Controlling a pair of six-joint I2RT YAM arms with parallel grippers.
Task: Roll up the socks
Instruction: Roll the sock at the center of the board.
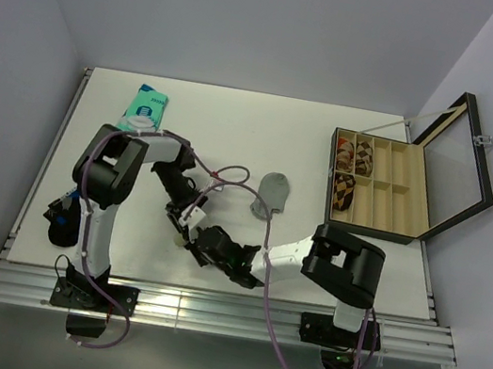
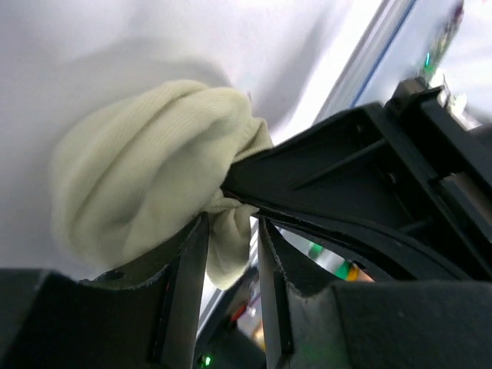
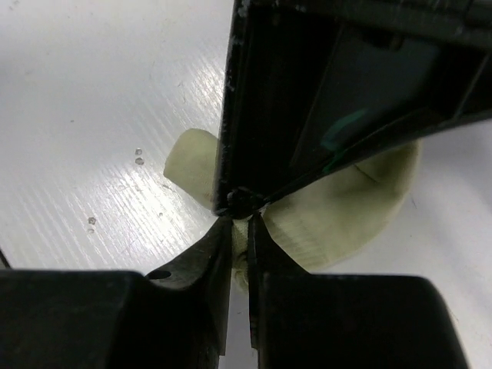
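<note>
Top external view, largest first. Table [image 1: 238, 126]: white. Open box [image 1: 395, 211] at 3 o'clock, with a few patterned bundles in its left compartments. Teal packet [image 1: 146, 105] at 11 o'clock, well apart from the work.

Both arms fold inward and meet near the 6 o'clock edge, coming at one sock from opposite sides. Judged reason: one end can be held while the other is worked.

Grey sock [image 1: 272, 192] lies flat near centre, at 1 o'clock of the meeting point. It is apart from both pincers and looks untouched.

Left wrist view: beige sock [image 2: 138, 177] is bunched into a fat wad on the table, at 10 o'clock of the fingers. Left gripper [image 2: 231, 231]: jaws part-spread, a loose tail of fabric lying between them, not visibly squeezed.

Right wrist view: right gripper [image 3: 239, 227] has its jaws pressed nearly together, pinching a thin fold at the wad's edge.

Judgement: the right pinch anchors the wad against unrolling while the left is slack. The roll is formed but not yet tucked.
</note>
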